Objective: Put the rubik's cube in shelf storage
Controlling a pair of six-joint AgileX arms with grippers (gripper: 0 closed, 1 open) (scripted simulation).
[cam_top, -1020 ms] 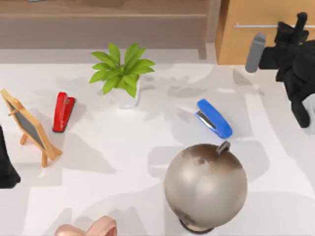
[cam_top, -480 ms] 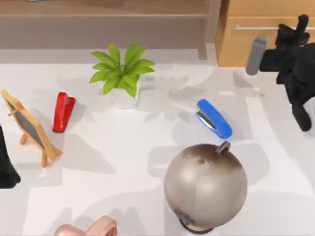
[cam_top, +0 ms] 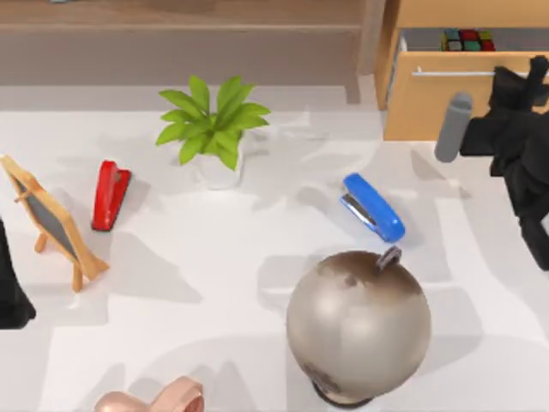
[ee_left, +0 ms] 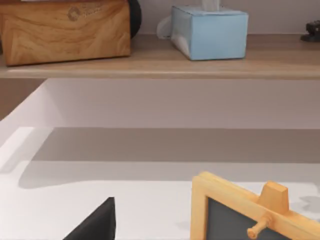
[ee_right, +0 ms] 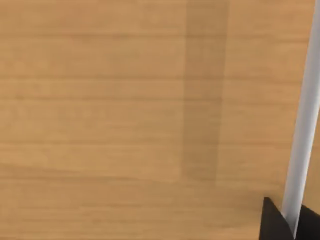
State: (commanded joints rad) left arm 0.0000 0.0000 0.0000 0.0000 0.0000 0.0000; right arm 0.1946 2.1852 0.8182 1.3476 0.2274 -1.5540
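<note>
The job has only just begun. The drawer (cam_top: pixel 437 94) of the light wooden cabinet, at about 1 o'clock on the bench (cam_top: pixel 214 257), is pulled part way out. Inside it sits the rubik's cube (cam_top: pixel 467 40), near the front of the drawer. You can see its red and green squares.

The right end effector (cam_top: pixel 521 79) is at the front of that drawer, right by the silver bar handle (cam_top: pixel 450 73). In the right wrist view the silver bar handle (ee_right: pixel 302 120) runs down into the gap between two dark fingertips (ee_right: pixel 272 222), so the fingers seem to be closed around the bar. I judge that it has hold of the handle.

The left arm (cam_top: pixel 10 287) waits at 9 o'clock, at the edge of the bench. I cannot tell if its end effector is open or closed.

The shelf storage (cam_top: pixel 189 39) is the long brown unit at 12 o'clock, behind the green plant (cam_top: pixel 214 124). In the left wrist view its board (ee_left: pixel 160 67) holds a wooden box (ee_left: pixel 65 30) and a blue tissue box (ee_left: pixel 210 31).

What is done: the drawer is open enough to show the cube. What is left: let go of the handle, reach into the drawer, pick up the cube, carry it over to the shelf storage and set it down there. The cube has not been touched yet
</note>
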